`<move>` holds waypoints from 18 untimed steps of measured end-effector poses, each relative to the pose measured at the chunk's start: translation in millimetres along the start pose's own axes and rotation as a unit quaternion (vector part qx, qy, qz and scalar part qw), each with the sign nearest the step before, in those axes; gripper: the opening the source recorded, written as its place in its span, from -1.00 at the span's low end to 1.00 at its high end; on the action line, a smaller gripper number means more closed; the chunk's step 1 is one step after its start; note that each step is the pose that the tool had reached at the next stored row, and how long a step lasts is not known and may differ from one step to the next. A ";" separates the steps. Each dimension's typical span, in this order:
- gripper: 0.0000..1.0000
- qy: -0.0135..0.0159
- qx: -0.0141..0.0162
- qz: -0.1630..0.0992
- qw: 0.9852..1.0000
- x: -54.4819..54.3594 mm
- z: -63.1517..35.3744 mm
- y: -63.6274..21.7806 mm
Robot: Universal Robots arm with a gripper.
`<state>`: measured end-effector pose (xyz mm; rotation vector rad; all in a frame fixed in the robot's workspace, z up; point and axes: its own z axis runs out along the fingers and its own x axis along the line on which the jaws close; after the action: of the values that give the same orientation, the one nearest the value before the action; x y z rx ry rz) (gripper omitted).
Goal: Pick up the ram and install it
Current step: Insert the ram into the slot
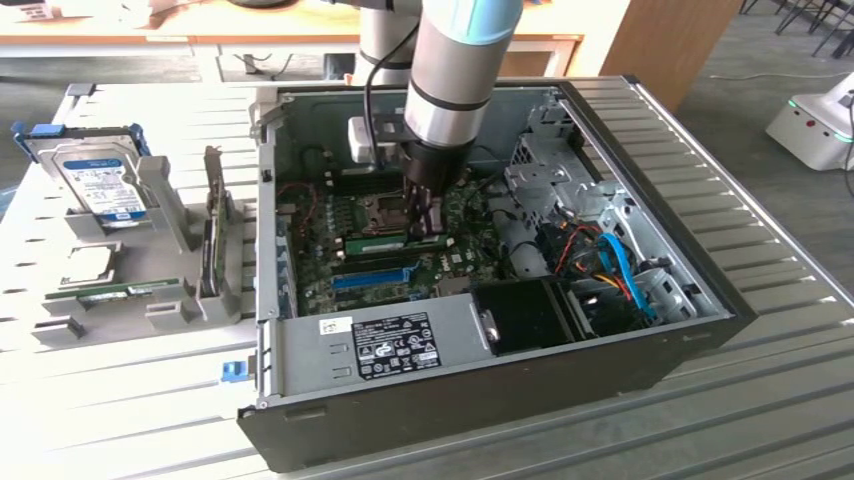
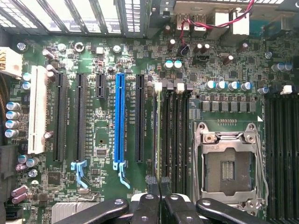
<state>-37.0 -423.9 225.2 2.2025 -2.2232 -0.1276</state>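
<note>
Ram (image 2: 157,135): thin green stick standing on edge in a black memory slot, between a long blue plastic slot (image 2: 120,121) and a square metal processor socket (image 2: 229,161). Gripper (image 2: 159,183): black fingers narrow, pinching the ram. Hard drive (image 1: 107,185): in a grey rack (image 1: 160,205) outside the case, on the exterior view's left.

The arm (image 1: 447,80) hangs almost straight down, wrist vertical, with the black gripper (image 1: 426,222) pointing downward at its end. In the wrist view its two fingers (image 2: 153,186) seem pressed together, barely a sliver between them.
</note>
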 end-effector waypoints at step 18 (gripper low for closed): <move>-0.49 0.000 0.000 0.000 1.000 0.1 2.3 -0.2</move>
<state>-36.9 -423.9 222.9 2.2026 -2.2233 -0.1277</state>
